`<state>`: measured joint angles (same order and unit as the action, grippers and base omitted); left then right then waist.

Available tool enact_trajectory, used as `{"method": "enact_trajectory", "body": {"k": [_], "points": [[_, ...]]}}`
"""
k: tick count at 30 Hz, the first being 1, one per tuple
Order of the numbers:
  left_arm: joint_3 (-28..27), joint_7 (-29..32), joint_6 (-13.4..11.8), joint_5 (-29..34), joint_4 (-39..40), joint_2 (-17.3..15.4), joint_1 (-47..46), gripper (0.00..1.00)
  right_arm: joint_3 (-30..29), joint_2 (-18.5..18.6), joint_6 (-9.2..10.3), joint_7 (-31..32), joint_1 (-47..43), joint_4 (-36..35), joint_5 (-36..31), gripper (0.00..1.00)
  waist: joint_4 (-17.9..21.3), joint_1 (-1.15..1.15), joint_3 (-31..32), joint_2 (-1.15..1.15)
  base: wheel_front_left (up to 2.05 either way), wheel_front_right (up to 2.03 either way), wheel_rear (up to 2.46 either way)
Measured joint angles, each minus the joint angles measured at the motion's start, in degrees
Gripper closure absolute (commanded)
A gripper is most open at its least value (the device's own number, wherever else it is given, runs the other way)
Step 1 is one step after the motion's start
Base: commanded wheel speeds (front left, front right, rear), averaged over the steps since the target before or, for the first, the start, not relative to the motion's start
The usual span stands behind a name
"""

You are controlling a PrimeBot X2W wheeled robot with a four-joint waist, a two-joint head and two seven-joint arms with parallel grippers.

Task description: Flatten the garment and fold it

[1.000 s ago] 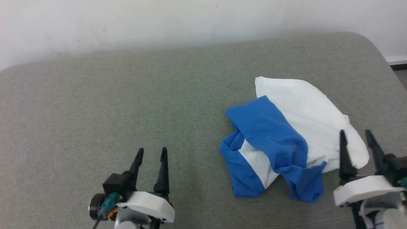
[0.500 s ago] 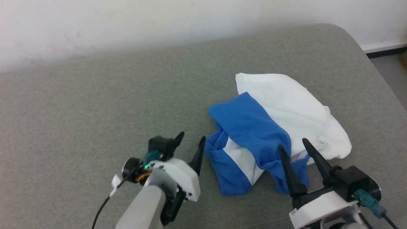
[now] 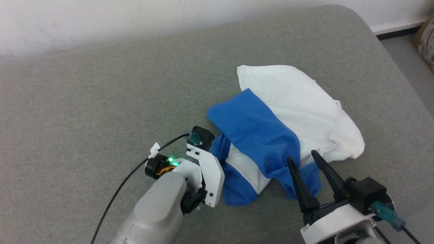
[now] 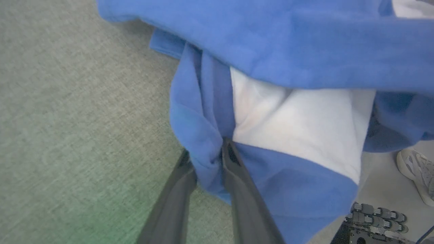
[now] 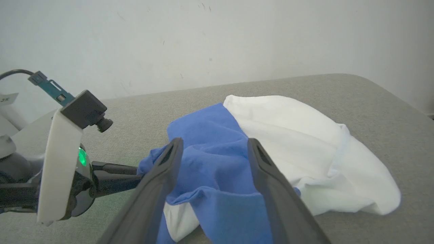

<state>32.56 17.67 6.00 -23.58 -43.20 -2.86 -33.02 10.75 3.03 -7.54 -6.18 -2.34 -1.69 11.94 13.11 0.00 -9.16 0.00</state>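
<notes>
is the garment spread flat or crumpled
crumpled, not flat: the garment lies in a heap on the grey surface, its blue band folded over the white part

The garment is soft matt cloth, creased. The cushion is rough grey woven fabric. The right gripper has matt dark plastic fingers and a smooth, faintly glossy white plastic shell. The wall is matt, scuffed paint
</notes>
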Motion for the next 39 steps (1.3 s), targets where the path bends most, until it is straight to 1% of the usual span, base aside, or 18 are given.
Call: {"method": "enact_trajectory", "body": {"k": [2, 4, 8, 11, 14, 16, 19, 21, 23, 26, 27, 28, 29, 34, 39], "points": [[0.23, -0.27, -0.01, -0.23, -0.44, 0.04, -0.89, 1.0, 0.02, 0.0, 0.0, -0.21, 0.04, 0.4, 0.53, 0.0, 0.32, 0.0, -0.31, 0.0, 0.0, 0.0, 0.0], [0.11, -1.94, -0.29, -0.13, -0.53, 0.01, -1.22, 1.0, -0.16, 0.0, 0.0, -0.64, 0.09, 0.66, 0.86, 0.0, 0.36, 0.01, -0.49, 0.0, 0.0, 0.0, 0.0], [-1.18, -6.57, -2.37, 0.03, 1.32, -1.27, -1.87, 1.0, -1.64, 0.0, 0.0, -1.0, 0.35, 0.87, 0.07, 0.0, -0.23, 0.0, -0.17, 0.0, 0.0, 0.0, 0.0], [-3.35, -9.31, -4.42, -0.04, 5.03, -3.67, -1.8, 1.0, -2.31, -0.01, 0.0, -0.91, 0.55, 0.67, -0.79, 0.0, -0.72, 0.01, 0.58, 0.0, 0.0, 0.0, 0.0], [-6.43, -10.48, -7.76, -0.21, 10.71, -7.72, 0.01, 1.0, -3.03, 0.0, 0.0, -0.54, 0.5, 0.14, -0.94, 0.0, -1.24, 0.0, 1.59, 0.0, 0.0, 0.0, 0.0], [-8.83, -10.18, -10.47, -0.7, 15.06, -11.03, 3.14, 1.0, -3.45, -0.01, 0.0, -0.4, 0.23, -0.24, -0.96, 0.0, -1.71, 0.0, 2.25, 0.0, 0.0, 0.0, 0.0], [-13.46, -8.7, -15.36, -2.05, 21.96, -15.92, 10.18, 1.0, -4.14, 0.01, 0.0, -0.34, -0.69, -0.81, -0.96, 0.0, -2.72, -0.01, 2.88, 0.0, 0.0, 0.0, 0.0], [-16.74, -7.37, -18.83, -3.38, 26.08, -18.49, 15.63, 1.0, -4.49, 0.01, 0.0, -0.31, -0.97, -1.14, -0.93, 0.0, -3.47, -0.01, 3.08, 0.0, 0.0, 0.0, 0.0], [-19.58, -6.44, -22.04, -4.46, 29.69, -20.35, 21.32, 1.0, -4.47, 0.01, 0.0, 0.09, -0.98, -1.36, -0.87, 0.0, -4.12, -0.01, 3.1, 0.0, 0.0, 0.0, 0.0], [-22.57, -6.11, -25.24, -5.93, 32.7, -21.13, 27.91, 1.0, -4.48, 0.0, 0.0, 0.11, -0.99, -1.7, -0.88, 0.0, -4.89, -0.01, 2.66, 0.0, 0.0, 0.0, 0.0], [-23.12, -6.56, -25.52, -6.34, 33.06, -20.97, 29.4, 0.94, -4.43, 0.0, 0.0, 0.12, -0.98, -1.75, -0.88, 0.0, -5.09, -0.01, 2.44, 0.0, 0.0, 0.0, 0.0], [-23.51, -7.33, -25.54, -6.99, 33.23, -20.61, 30.52, 0.56, -4.35, 0.01, 0.0, 0.19, -0.94, -1.75, -0.89, 0.0, -5.29, -0.01, 2.23, 0.0, 0.0, 0.0, 0.0], [-23.84, -8.29, -25.54, -7.6, 33.33, -20.09, 31.25, 0.0, -4.28, 0.0, 0.0, 0.21, -0.9, -1.75, -0.91, 0.0, -5.48, -0.01, 2.07, 0.0, 0.0, 0.0, 0.0], [-23.7, -14.21, -25.13, -8.1, 33.37, -17.49, 32.03, 0.0, -3.92, 0.0, 0.0, 1.12, -0.86, -1.78, -1.87, 0.0, -6.21, 0.0, 2.24, 0.0, 0.0, 0.0, 0.0], [-23.69, -26.09, -23.47, -6.51, 34.12, -15.26, 32.1, 0.0, -2.94, -0.01, 0.0, 2.56, -0.94, -1.81, -2.4, 0.0, -6.58, -0.01, 3.74, 0.0, 0.0, 0.0, 0.0]]}}
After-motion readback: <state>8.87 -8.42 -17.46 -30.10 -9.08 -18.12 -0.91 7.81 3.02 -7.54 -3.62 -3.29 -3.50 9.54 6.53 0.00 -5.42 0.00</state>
